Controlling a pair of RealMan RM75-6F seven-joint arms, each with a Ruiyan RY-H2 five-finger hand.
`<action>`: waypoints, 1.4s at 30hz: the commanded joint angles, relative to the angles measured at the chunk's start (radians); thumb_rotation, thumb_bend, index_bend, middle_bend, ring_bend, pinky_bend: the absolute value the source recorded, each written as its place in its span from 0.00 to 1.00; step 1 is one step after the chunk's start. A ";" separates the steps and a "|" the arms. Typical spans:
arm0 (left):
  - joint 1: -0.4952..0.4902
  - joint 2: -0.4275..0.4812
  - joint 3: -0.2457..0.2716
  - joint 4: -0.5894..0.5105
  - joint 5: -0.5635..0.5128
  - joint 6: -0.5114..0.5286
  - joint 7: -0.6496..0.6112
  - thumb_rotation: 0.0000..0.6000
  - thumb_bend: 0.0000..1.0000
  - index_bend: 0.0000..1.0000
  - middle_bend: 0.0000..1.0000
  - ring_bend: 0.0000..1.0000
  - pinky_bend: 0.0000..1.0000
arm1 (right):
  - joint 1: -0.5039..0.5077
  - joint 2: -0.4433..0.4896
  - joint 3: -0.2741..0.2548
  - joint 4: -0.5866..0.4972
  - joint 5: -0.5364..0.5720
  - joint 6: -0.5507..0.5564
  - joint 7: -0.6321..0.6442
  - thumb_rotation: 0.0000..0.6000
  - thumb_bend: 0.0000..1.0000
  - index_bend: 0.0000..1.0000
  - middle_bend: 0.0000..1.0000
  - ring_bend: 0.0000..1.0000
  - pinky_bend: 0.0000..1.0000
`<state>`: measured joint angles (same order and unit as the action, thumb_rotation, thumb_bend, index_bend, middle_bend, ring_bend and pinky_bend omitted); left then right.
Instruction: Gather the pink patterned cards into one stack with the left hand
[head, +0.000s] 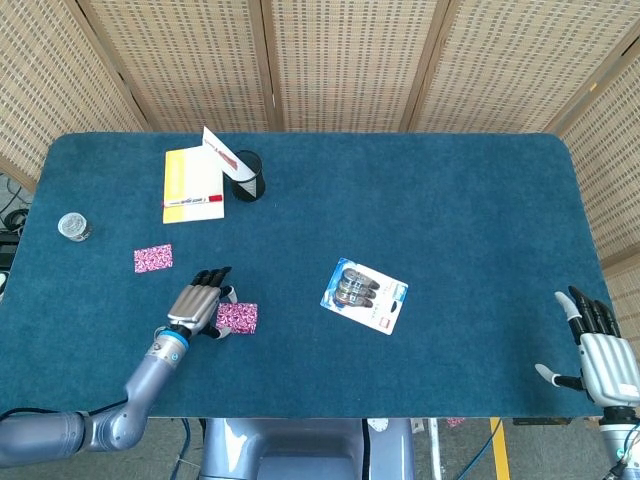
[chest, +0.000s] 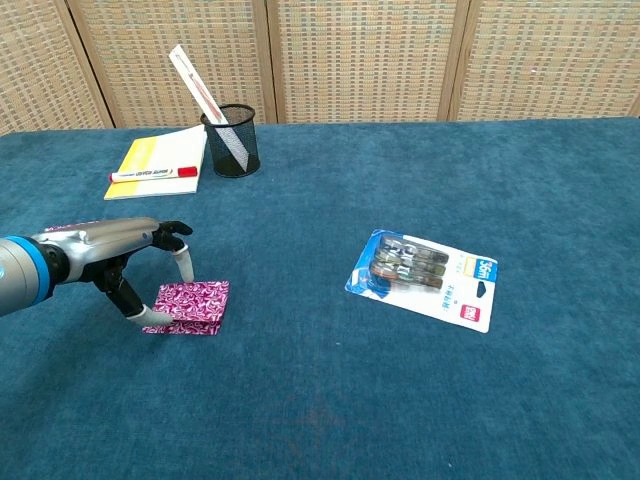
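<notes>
My left hand (head: 197, 306) is low over the near-left part of the desk (head: 450, 220), palm down, fingers spread and arched. Its fingertips (chest: 183, 268) stand at the left edge of a pink patterned card (chest: 194, 302), which it grips between thumb and a finger in the chest view. That card lies almost squarely over a second pink card (chest: 160, 327), of which only a strip along the near edge shows beneath it. The head view shows the pair (head: 238, 317) just right of my hand as one patch. A third pink card (head: 153, 258) lies flat on its own, well apart, further back and to the left; the chest view shows only a sliver of it behind my forearm.

My right hand (head: 603, 358) hangs above the near-right corner of the desk, holding nothing, fingers straight and apart.

Other items: a yellow notepad (head: 192, 185) with a red marker (chest: 153, 174) lying across it at the back left; a black mesh pen cup (chest: 231, 141) just beside it, holding a slanted white ruler (chest: 197, 88); a small round tin (head: 73, 226) at the far left edge; a blister pack (chest: 428, 277) near mid-desk, tilted.
</notes>
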<state>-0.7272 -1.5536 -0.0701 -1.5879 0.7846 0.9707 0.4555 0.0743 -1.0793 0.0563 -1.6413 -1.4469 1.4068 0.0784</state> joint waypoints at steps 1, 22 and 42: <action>0.004 -0.010 0.005 0.007 0.020 0.012 0.004 1.00 0.26 0.46 0.00 0.00 0.00 | 0.000 0.000 0.000 0.000 0.000 0.000 0.000 1.00 0.13 0.01 0.00 0.00 0.00; -0.004 -0.026 0.008 0.009 -0.019 0.000 0.053 1.00 0.21 0.25 0.00 0.00 0.00 | 0.000 0.001 -0.001 0.001 -0.002 -0.002 0.005 1.00 0.13 0.01 0.00 0.00 0.00; 0.034 0.126 -0.041 0.004 -0.048 0.043 -0.009 1.00 0.21 0.23 0.00 0.00 0.00 | 0.001 0.003 -0.003 0.002 -0.004 -0.003 0.010 1.00 0.13 0.01 0.00 0.00 0.00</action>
<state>-0.7028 -1.4416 -0.1052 -1.5999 0.7466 1.0080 0.4563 0.0751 -1.0762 0.0535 -1.6394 -1.4509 1.4041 0.0883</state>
